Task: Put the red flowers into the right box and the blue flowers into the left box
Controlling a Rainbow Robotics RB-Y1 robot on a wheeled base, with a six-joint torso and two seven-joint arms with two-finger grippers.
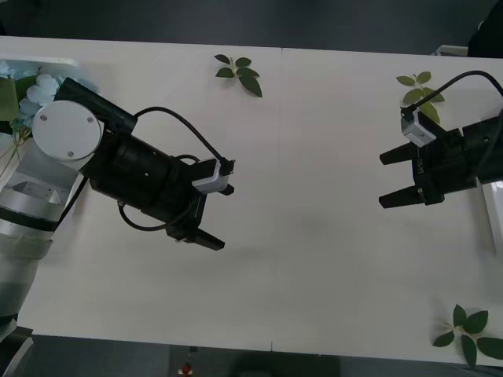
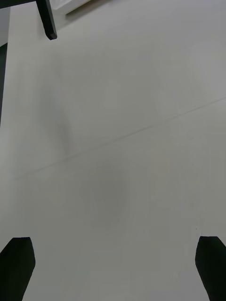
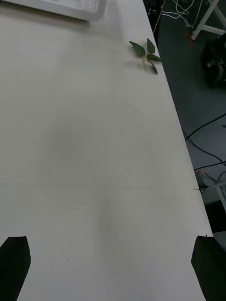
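Pale-blue flowers [image 1: 33, 88] with dark leaves lie in the left box [image 1: 49, 61] at the table's far left corner, partly hidden by my left arm. The red flowers are out of view. The right box [image 1: 492, 210] shows as a white rim at the right edge, and its corner [image 3: 89, 11] appears in the left wrist view. My left gripper [image 1: 220, 216] [image 3: 110, 270] hangs open over bare table left of centre. My right gripper [image 1: 391, 179] [image 2: 113, 270] is open too, over bare table just inboard of the right box. Neither holds anything.
Bloomless green leaf sprigs lie at the far middle [image 1: 238, 72], the far right [image 1: 420, 90] and the near right corner [image 1: 469, 334] [image 3: 147, 55]. The table's near edge runs along the bottom. A finger of the left gripper [image 2: 47, 19] shows far off in the right wrist view.
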